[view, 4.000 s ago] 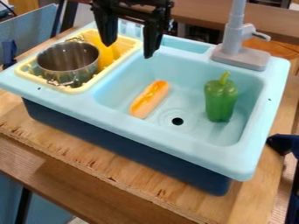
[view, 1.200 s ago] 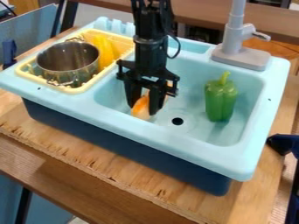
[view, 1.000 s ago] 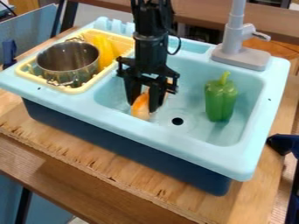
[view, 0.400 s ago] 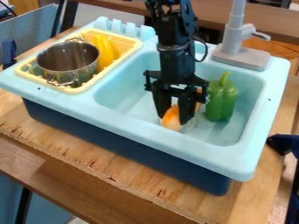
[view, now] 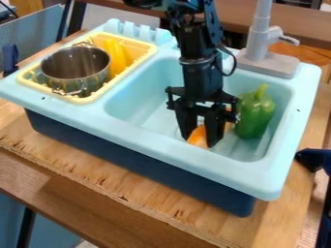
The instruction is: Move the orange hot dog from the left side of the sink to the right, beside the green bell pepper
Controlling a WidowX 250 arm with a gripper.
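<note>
1. Rightward in the view go the gripper (view: 200, 140) and the toy hot dog (view: 197, 136) together, across the basin (view: 138, 106); the green pepper (view: 256, 115) now sits farther right and leans more than it did.
2. The gripper's fingers (view: 186, 125) stand one on each side of the hot dog, pinching it across its width. That the two travel as a pair suggests a real grip, not a loose straddle.
3. The hot dog is held low inside the basin, its near end showing between the fingertips and its far end passing behind the gripper toward the pepper. Whether it touches the basin floor, I cannot tell.
4. The pepper's tilt probably comes from a push by the hot dog or the gripper's side, as the gripper's body overlaps its near-left edge in the view; actual contact is not certain.
5. Room is tightest to the right, with the pepper close by and the basin wall beyond it. The front rim (view: 190, 158) is near the fingertips, and the faucet (view: 261, 48) stands behind, beside the arm.
6. Open floor lies to the left, up to the yellow rack (view: 90, 99), which holds the metal pot (view: 74, 65) upright beside a yellow item (view: 116, 56).
</note>
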